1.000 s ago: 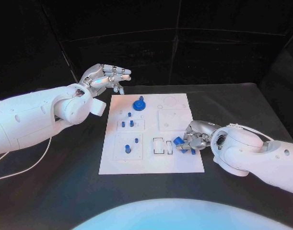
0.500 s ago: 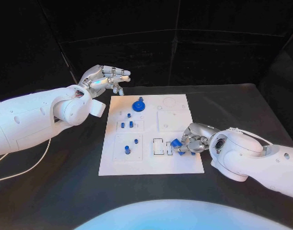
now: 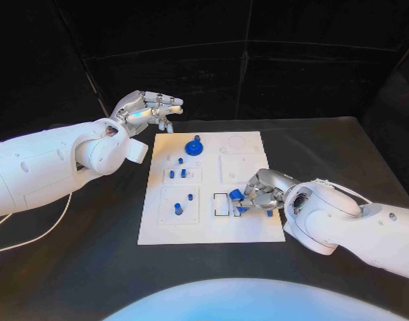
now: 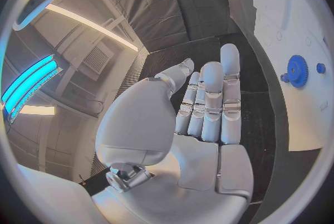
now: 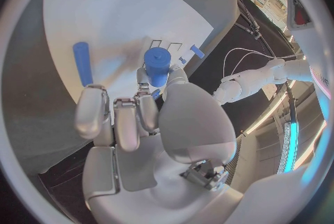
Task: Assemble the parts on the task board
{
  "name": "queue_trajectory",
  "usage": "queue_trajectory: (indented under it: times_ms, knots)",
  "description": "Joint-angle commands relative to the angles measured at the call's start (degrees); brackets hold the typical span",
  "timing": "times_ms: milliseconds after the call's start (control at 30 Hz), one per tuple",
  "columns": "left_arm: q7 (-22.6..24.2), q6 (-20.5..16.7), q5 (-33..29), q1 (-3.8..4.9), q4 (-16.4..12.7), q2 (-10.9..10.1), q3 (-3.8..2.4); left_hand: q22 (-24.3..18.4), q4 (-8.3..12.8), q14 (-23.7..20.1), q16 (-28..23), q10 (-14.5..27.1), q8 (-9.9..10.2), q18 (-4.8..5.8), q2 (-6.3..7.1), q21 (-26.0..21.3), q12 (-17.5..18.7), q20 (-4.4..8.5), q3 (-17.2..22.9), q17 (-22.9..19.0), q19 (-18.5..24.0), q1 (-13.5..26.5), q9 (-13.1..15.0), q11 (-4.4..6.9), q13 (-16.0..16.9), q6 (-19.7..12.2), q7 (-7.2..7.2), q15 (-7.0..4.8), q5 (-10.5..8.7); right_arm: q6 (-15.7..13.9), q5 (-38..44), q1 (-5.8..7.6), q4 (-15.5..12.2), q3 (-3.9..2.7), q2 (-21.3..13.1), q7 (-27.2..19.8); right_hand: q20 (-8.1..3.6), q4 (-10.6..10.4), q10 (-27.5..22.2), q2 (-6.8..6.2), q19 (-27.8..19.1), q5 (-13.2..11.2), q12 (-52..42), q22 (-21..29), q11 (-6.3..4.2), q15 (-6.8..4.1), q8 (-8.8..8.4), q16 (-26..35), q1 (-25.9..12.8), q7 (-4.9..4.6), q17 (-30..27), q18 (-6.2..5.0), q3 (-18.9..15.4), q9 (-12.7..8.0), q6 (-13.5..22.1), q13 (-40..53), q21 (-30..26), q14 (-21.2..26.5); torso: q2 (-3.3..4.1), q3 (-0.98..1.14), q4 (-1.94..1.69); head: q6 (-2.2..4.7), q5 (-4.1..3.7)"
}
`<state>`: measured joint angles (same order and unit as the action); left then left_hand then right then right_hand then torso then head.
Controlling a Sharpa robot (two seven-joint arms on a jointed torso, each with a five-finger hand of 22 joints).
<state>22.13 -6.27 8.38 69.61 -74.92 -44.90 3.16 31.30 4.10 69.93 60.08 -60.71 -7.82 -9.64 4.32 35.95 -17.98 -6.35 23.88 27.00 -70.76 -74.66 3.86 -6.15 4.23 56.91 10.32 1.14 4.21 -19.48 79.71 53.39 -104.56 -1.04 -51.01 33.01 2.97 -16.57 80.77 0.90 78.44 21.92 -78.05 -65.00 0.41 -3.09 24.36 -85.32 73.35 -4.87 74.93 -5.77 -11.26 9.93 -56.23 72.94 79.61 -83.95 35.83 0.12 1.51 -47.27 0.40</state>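
1. The task board (image 3: 248,227) lies flat in the middle of the black table (image 3: 88,267).
2. The left hand (image 3: 149,109) hovers beyond the board's far left corner, fingers apart, holding nothing.
3. The right hand (image 3: 259,190) pinches a blue peg (image 5: 157,66) over the board's near right part.
4. The peg looks light, rigid and smooth, best gripped around its shaft.

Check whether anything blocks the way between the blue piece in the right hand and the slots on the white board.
Nothing visible does. The right hand holds the blue piece right beside the outlined slots on the board, already partly over the smaller one.
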Motion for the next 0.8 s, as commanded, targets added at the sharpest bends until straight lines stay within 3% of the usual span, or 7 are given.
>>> queue_trajectory:
  times_ms: [33,267,433,600,800]
  knots:
    - [0.37,0.47,-0.21,0.09,-0.16,-0.05,-0.04,-0.06,-0.02,-0.47,0.16,0.48,-0.04,-0.78,-0.21,-0.19,-0.28,-0.26,-0.30,-0.01,0.27,0.28,-0.04,-0.02,-0.05,-0.10,0.18,-0.05,-0.03,0.22,-1.78,0.08,0.37,-0.02,0.93,-0.31,-0.14,-0.03,0.40,0.57,0.22,0.06,-0.21,-0.03,-0.11,-0.44,0.17,-0.27,-0.43,0.12,3.50,0.99,-0.45,0.18,-0.51,0.08,0.18,-3.93,0.02,-0.02,-0.04,-0.04,0.04]
    - [0.31,0.50,-0.21,0.09,-0.19,0.09,-0.04,-0.06,-0.02,-0.47,0.16,0.48,-0.04,-0.78,-0.21,-0.19,-0.28,-0.26,-0.30,-0.01,0.27,0.28,-0.04,-0.02,-0.05,-0.10,0.18,-0.05,-0.03,1.04,-2.11,0.09,1.30,-0.03,3.43,0.14,-0.24,-0.09,0.64,1.31,0.27,-0.03,-0.37,-0.15,-0.21,-0.53,0.13,-0.42,-1.47,0.24,3.90,1.01,-0.93,0.53,-0.66,0.49,0.24,-4.00,0.12,0.08,-0.12,0.08,0.10]
    - [0.28,0.48,-0.21,0.10,-0.17,0.10,-0.04,-0.06,-0.02,-0.47,0.16,0.48,-0.04,-0.78,-0.21,-0.19,-0.28,-0.26,-0.30,-0.01,0.27,0.28,-0.04,-0.02,-0.05,-0.10,0.18,-0.05,-0.03,0.86,-2.15,0.09,1.60,-0.03,3.99,0.38,-0.25,-0.08,0.66,1.37,0.28,-0.04,-0.37,-0.16,-0.22,-0.54,0.13,-0.41,-1.55,0.25,3.90,1.01,-0.98,0.57,-0.67,0.51,0.24,-4.00,0.03,0.02,0.00,-0.11,0.24]
    - [0.21,0.57,-0.21,0.10,-0.12,0.17,-0.04,-0.10,-0.14,-0.51,0.22,0.56,-0.07,-0.78,-0.27,-0.25,-0.38,-0.29,-0.39,-0.07,0.27,0.42,-0.03,-0.03,-0.05,-0.13,0.19,-0.02,-0.02,1.00,-2.17,0.09,1.72,-0.03,4.41,0.49,-0.26,-0.08,0.67,1.48,0.28,-0.05,-0.36,-0.18,-0.23,-0.55,0.13,-0.46,-1.70,0.27,4.01,1.02,-1.06,0.63,-0.70,0.53,0.25,-4.02,0.01,0.11,0.10,-0.18,0.38]
    - [0.18,0.64,-0.21,0.10,-0.05,0.29,-0.04,-0.10,-0.14,-0.51,0.22,0.56,-0.07,-0.78,-0.27,-0.25,-0.38,-0.29,-0.39,-0.07,0.27,0.42,-0.03,-0.03,-0.05,-0.13,0.19,-0.02,-0.02,1.52,-2.18,0.10,1.83,-0.03,4.71,0.55,-0.32,-0.03,0.74,1.61,0.30,-0.68,-0.36,-0.22,-0.30,-0.61,0.13,-0.47,-2.17,0.34,4.04,1.02,-1.47,0.87,-0.80,0.65,0.27,-4.02,0.01,0.08,0.07,-0.25,0.33]
